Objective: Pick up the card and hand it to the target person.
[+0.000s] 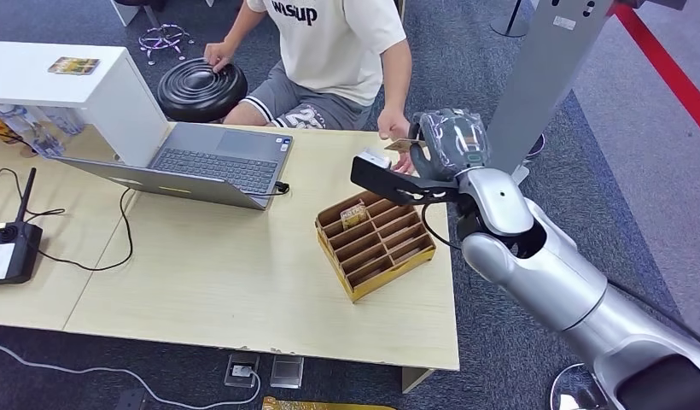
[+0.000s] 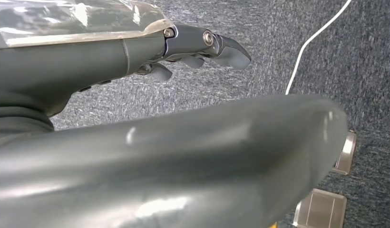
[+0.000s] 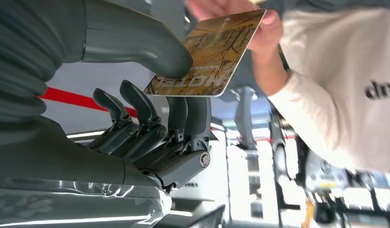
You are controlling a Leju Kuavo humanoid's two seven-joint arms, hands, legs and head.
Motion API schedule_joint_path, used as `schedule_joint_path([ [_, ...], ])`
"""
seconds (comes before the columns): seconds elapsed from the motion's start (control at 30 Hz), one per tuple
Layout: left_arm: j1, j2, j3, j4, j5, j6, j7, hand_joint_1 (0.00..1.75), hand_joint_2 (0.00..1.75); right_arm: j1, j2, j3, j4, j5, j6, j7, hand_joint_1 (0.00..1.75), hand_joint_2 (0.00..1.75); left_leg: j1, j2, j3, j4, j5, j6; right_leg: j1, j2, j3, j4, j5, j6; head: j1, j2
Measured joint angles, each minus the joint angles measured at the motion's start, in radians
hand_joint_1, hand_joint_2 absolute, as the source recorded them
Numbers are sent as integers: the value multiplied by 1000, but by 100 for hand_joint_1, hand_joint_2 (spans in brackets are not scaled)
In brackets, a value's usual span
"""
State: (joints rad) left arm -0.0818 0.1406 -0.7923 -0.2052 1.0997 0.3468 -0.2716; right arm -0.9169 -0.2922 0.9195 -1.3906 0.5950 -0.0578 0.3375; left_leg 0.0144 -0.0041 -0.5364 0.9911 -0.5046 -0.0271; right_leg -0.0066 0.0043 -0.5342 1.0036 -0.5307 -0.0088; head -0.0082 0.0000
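Your right hand (image 1: 445, 145) pinches the card (image 3: 214, 50) at the frame's upper right, above the counter (image 1: 244, 282); the person's hand (image 3: 259, 23) grips its far edge. Your left hand (image 2: 202, 47) hangs empty, fingers apart.

You see the person (image 1: 334, 51) cut off at the head view's top edge, below the shoulders. The card (image 1: 400, 145) is a thin sliver there, its print too small to read, and the right hand (image 1: 445, 145) covers part of it. In the right wrist view the thumb covers the middle of the card's near edge, and the person's hand (image 3: 259, 28) runs off the picture's edge. Your left hand (image 2: 202, 45) shows clearly above its own blurred thumb.
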Motion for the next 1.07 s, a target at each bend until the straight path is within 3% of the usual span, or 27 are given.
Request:
schedule_joint_path([
  [0.13, -1, -2, -2, 0, -3, -4, -1, 0, 0, 56, 1, -21, 6, 33, -168, -109, 159, 175, 0, 0, 0, 0, 0, 0, 0, 0, 0, 0, 0, 0, 0, 0],
  [0.3, -2, -6, -10, 0, -6, -4, -2, 0, 0, 116, 18, -59, 53, -57, -323, -251, 159, 175, 0, 0, -1, 0, 0, 0, 0, 0, 0, 0, 0, 0, 1, 0],
  [0.6, -5, -12, -27, 0, -10, -4, -11, 0, 0, 159, 59, -91, 166, -74, -539, -378, 159, 175, 0, 0, -1, 0, 0, 0, 0, 0, 0, 0, 0, 0, 0, 0],
  [0.73, -6, -13, -37, 0, -10, 13, 3, 0, 175, 163, 79, -90, 203, -101, -552, -399, 0, 175, 0, 0, -1, 0, 0, 0, 0, 0, 0, 0, 0, 0, 0, 0],
  [0.77, -7, -13, -39, 0, -11, 18, 8, 0, 175, 164, 83, -90, 210, -105, -553, -402, 0, 175, 0, 0, -1, 0, 0, 0, 0, 0, 0, 0, 0, 0, 0, 0],
  [0.9, -7, -13, -43, 0, -8, 25, 4, 0, 0, 166, 98, -89, 231, -122, -561, -409, 0, 175, 0, 0, -1, 0, 0, 0, 0, 0, 0, 0, 0, 0, 1, 0],
  [1.07, -7, -13, -46, 0, 8, 33, 0, 0, 0, 171, 110, -90, 245, -214, -557, -430, 0, 175, 0, 0, -1, 0, 0, 0, 0, 0, 0, 0, 0, 0, 1, 0],
])
